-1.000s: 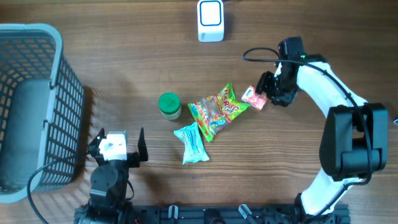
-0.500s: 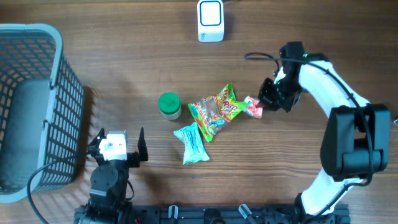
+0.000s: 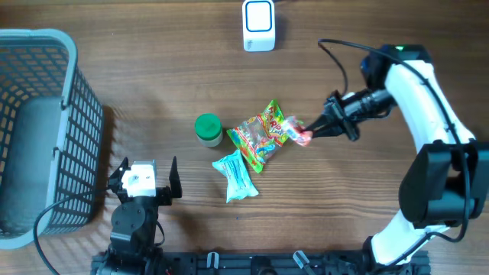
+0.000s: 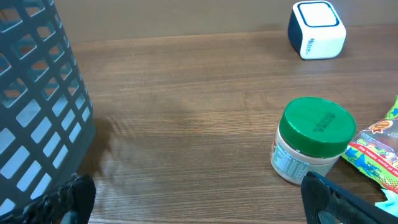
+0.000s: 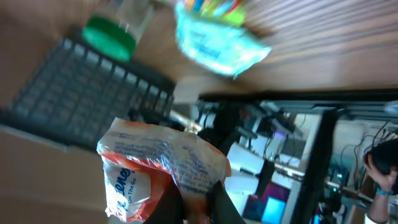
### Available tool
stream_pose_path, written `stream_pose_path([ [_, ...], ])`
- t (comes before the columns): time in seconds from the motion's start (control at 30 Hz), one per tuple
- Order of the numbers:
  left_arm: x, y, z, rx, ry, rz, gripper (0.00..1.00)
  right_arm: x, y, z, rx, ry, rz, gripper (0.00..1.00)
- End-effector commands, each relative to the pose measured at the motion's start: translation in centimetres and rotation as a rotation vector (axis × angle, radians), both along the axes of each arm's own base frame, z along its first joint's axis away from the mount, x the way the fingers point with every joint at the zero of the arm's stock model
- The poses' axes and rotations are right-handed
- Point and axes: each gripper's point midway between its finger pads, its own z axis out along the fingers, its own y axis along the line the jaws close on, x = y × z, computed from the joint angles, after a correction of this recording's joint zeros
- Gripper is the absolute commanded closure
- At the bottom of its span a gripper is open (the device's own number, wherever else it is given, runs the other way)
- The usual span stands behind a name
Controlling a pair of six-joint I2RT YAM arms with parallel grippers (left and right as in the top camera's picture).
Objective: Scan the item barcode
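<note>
- Overhead, a small crinkled packet (image 3: 301, 135), red-orange and white with clear film edges, is seen pinched at the tips of the right gripper (image 3: 312, 132), whose jaws are clamped on it.
- On the right wrist view, dark lettering is shown on the packet's white panel.
- The left gripper (image 3: 147, 180) is spread wide with nothing held; a green-lidded jar (image 4: 313, 147) is seen ahead of it.

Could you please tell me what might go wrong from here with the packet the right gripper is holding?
1. The right gripper pinches only an edge of the red-and-white packet, so it may slip.
2. The packet is held well above the candy bag and could drop onto it.
3. No barcode shows on the crumpled packet, so the scanner may miss it.
</note>
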Motion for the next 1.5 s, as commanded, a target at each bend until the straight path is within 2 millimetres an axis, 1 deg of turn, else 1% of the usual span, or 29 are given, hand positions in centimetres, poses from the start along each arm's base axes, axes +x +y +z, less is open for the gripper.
stream_pose_path([
  [0.0, 0.0, 0.0, 0.1, -0.009, -0.008, 0.004, 0.00, -0.5, 3.4, 2.7, 0.156, -0.013, 0.011, 0.96],
  [0.07, 0.0, 0.0, 0.1, -0.009, -0.008, 0.004, 0.00, -1.0, 3.9, 2.6, 0.152, -0.013, 0.037, 0.96],
  [0.17, 0.0, 0.0, 0.1, -0.009, -0.008, 0.004, 0.00, -1.5, 3.1, 1.0, 0.063, -0.072, 0.120, 0.96],
  [0.2, 0.0, 0.0, 0.1, -0.009, -0.008, 0.004, 0.00, -1.2, 3.1, 0.8, 0.072, -0.127, 0.146, 0.96],
  [0.27, 0.0, 0.0, 0.1, -0.009, -0.008, 0.004, 0.00, -0.6, 3.2, 1.2, 0.092, -0.204, 0.174, 0.96],
  [0.37, 0.0, 0.0, 0.1, -0.009, -0.008, 0.004, 0.00, 1.6, 3.8, 2.5, 0.091, -0.391, 0.209, 0.96],
  [0.43, 0.0, 0.0, 0.1, -0.009, -0.008, 0.004, 0.00, 4.7, 4.6, 4.2, 0.060, -0.612, 0.241, 0.96],
  [0.47, 0.0, 0.0, 0.1, -0.009, -0.008, 0.004, 0.00, 5.8, 4.9, 4.7, 0.035, -0.690, 0.251, 0.96],
  [0.5, 0.0, 0.0, 0.1, -0.009, -0.008, 0.004, 0.00, 7.7, 5.1, 5.1, -0.023, -0.796, 0.254, 0.95],
  [0.57, 0.0, 0.0, 0.1, -0.009, -0.008, 0.004, 0.00, 12.3, 5.2, 5.5, -0.182, -1.019, 0.237, 0.95],
  [0.6, 0.0, 0.0, 0.1, -0.009, -0.008, 0.004, 0.00, 15.3, 5.0, 5.8, -0.311, -1.171, 0.237, 0.95],
  [0.63, 0.0, 0.0, 0.1, -0.009, -0.008, 0.004, 0.00, 17.2, 4.7, 6.1, -0.396, -1.268, 0.250, 0.95],
  [0.67, 0.0, 0.0, 0.1, -0.009, -0.008, 0.004, 0.00, 19.5, 4.3, 6.8, -0.527, -1.419, 0.295, 0.95],
  [0.73, 0.0, 0.0, 0.1, -0.009, -0.008, 0.004, 0.00, 22.6, 4.2, 7.8, -0.706, -1.609, 0.358, 0.95],
  [0.77, 0.0, 0.0, 0.1, -0.009, -0.008, 0.004, 0.00, 23.9, 4.6, 8.2, -0.760, -1.677, 0.365, 0.95],
  [0.83, 0.0, 0.0, 0.1, -0.009, -0.008, 0.004, 0.00, 26.2, 5.5, 8.4, -0.831, -1.784, 0.379, 0.95],
  [0.9, 0.0, 0.0, 0.1, -0.009, -0.008, 0.004, 0.00, 28.3, 5.8, 7.8, -0.876, -1.834, 0.350, 0.96],
  [0.93, 0.0, 0.0, 0.1, -0.009, -0.008, 0.004, 0.00, 29.7, 6.3, 7.0, -0.879, -1.867, 0.323, 0.96],
  [1.0, 0.0, 0.0, 0.1, -0.009, -0.008, 0.003, 0.00, 31.1, 6.9, 5.7, -0.880, -1.896, 0.299, 0.95],
  [1.07, 0.0, 0.0, 0.1, -0.009, -0.008, 0.004, 0.00, 33.2, 7.8, 3.6, -0.882, -1.951, 0.254, 0.96],
  [1.13, 0.0, 0.0, 0.1, -0.009, -0.008, 0.004, 0.00, 34.6, 8.5, 2.5, -0.881, -2.011, 0.201, 0.95],
  [1.2, 0.0, 0.0, 0.1, -0.009, -0.008, 0.004, 0.00, 35.1, 9.0, 2.3, -0.877, -2.053, 0.167, 0.96],
  [1.23, 0.0, 0.0, 0.1, -0.009, -0.008, 0.004, 0.00, 35.4, 9.1, 1.8, -0.877, -2.063, 0.158, 0.95],
  [1.27, 0.0, 0.0, 0.1, -0.009, -0.008, 0.004, 0.00, 35.5, 9.2, 1.2, -0.877, -2.060, 0.160, 0.95],
  [1.37, 0.0, 0.0, 0.1, -0.009, -0.008, 0.004, 0.00, 36.1, 8.6, -2.0, -0.927, -2.008, 0.176, 0.95],
  [1.4, 0.0, 0.0, 0.1, -0.009, -0.008, 0.004, 0.00, 36.2, 8.5, -2.6, -0.933, -1.999, 0.181, 0.95],
  [1.47, 0.0, 0.0, 0.1, -0.009, -0.008, 0.004, 0.00, 36.3, 8.5, -3.2, -0.935, -1.999, 0.179, 0.95],
])
